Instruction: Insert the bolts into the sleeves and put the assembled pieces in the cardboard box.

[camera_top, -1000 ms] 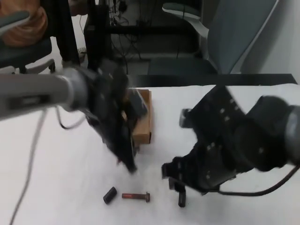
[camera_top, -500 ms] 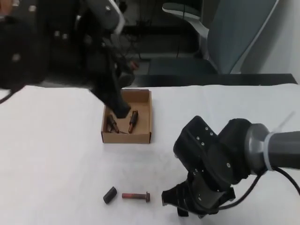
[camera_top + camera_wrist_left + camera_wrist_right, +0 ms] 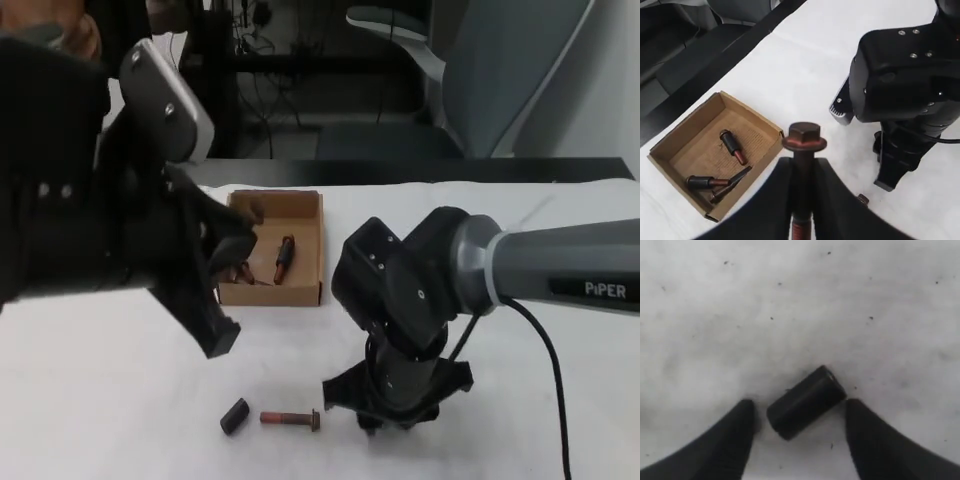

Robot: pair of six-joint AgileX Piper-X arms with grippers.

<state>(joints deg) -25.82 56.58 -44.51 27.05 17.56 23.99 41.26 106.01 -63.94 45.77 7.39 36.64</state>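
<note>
My left gripper [image 3: 804, 172] is shut on a reddish bolt [image 3: 804, 142], hex head up, held above the table near the cardboard box [image 3: 766, 129]. In the box lie three bolts, two of them fitted with dark sleeves [image 3: 732, 146]. My right gripper [image 3: 800, 405] points straight down at the table, open, with a black sleeve [image 3: 807, 400] lying between its fingers [image 3: 740, 435]. In the high view the right arm [image 3: 410, 290] stands over that spot. A second loose sleeve [image 3: 235, 415] and a loose bolt [image 3: 290, 418] lie side by side near the front edge.
The white table [image 3: 120, 420] is bare to the left front and on the right. The cardboard box [image 3: 300, 292] sits at mid-table behind the loose parts. Office chairs and a dark frame stand beyond the far edge.
The left arm has swung from over the box toward the camera and to the left. The right arm has shifted left and come down upright over the sleeve.
</note>
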